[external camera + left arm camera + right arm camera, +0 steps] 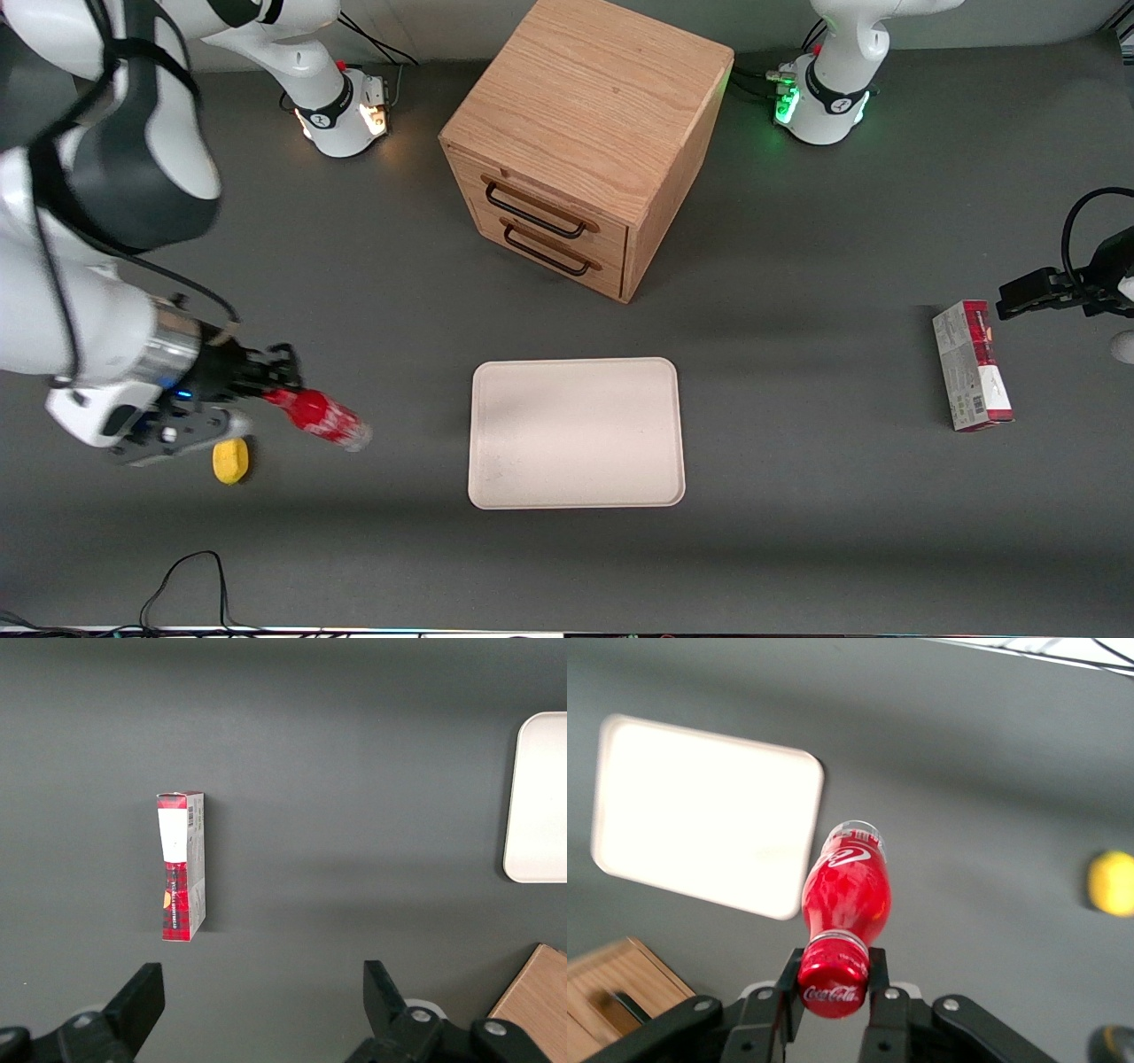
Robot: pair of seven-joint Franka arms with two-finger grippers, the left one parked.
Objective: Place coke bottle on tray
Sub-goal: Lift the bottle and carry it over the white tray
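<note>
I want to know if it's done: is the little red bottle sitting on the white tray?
No, the coke bottle is held at its cap by the end effector, apart from the bare tray.

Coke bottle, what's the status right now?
Pincer shut on coke bottle at the cap, toward working arm's end. Bottle tilted, off the table. Tray bare; nothing between them.

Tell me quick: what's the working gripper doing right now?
Right gripper: closed on the cap end of the coke bottle, holding it above the table toward the working arm's end, not yet over the tray.
</note>
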